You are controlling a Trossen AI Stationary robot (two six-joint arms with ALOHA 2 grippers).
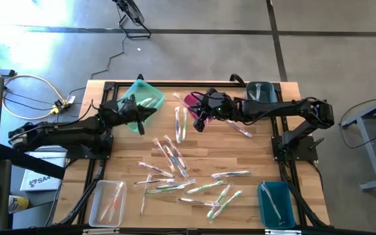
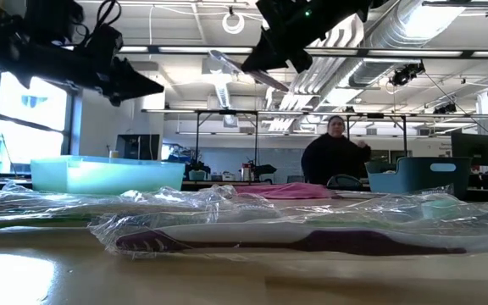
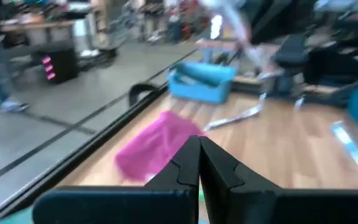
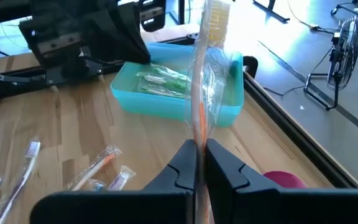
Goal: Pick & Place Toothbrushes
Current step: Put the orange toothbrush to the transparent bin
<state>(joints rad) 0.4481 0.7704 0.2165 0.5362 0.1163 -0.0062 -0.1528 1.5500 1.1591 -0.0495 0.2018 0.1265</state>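
Because it is pinching its load near the middle: the right claw (image 4: 199, 163) is clamping one orange-handled toothbrush in a clear crinkly wrapper (image 4: 205, 74), which is standing up from the fingers.
Slip risk: the wrapper film is looking slick, so the brush may be sliding or pivoting in that narrow pinch.
Collision risk: the left claw (image 1: 150, 115), closed on nothing, is hovering at the pale turquoise plastic bin (image 1: 150, 93) at about 11 o'clock on the wooden slatted surface (image 1: 260, 156); both arms may be crowding there.
Snag risk: the soft crumpled magenta cloth (image 1: 190, 100) is lying just beside the right claw near 12 o'clock.
Task things: the thin wrapped toothbrushes with pink, green and white handles (image 1: 175, 156) are lying scattered from centre towards 6 o'clock, some overlapping.
Other containers: a clear rectangular tray (image 1: 96, 207) at 7 o'clock and a deep blue tub (image 1: 286, 210) at 5 o'clock are each holding brushes.
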